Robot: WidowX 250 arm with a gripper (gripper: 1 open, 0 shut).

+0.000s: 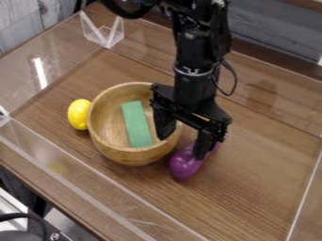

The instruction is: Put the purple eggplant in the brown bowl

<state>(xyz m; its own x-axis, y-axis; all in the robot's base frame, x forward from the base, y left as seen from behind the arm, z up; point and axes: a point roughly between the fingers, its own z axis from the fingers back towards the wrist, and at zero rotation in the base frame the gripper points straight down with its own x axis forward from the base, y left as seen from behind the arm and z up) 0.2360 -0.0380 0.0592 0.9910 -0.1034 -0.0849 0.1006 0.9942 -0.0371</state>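
In the camera view, the gripper (pixel 187 125) reaches over the purple eggplant (pixel 187 162), which lies just beside the brown bowl (pixel 105 145), probably for grasping it; whether the fingers pinch it, I cannot tell.

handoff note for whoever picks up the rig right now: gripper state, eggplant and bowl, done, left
Gripper: down at the purple eggplant, over its far end; whether the fingers have closed on it can't be told from this view.
Eggplant: on the table, outside the brown bowl, just right of it in the picture.
Bowl: upright, green block inside; yellow lemon outside, on the bowl's left in the picture.
Done: arm is at the eggplant.
Left: confirm grip, lift, move over the bowl, release.
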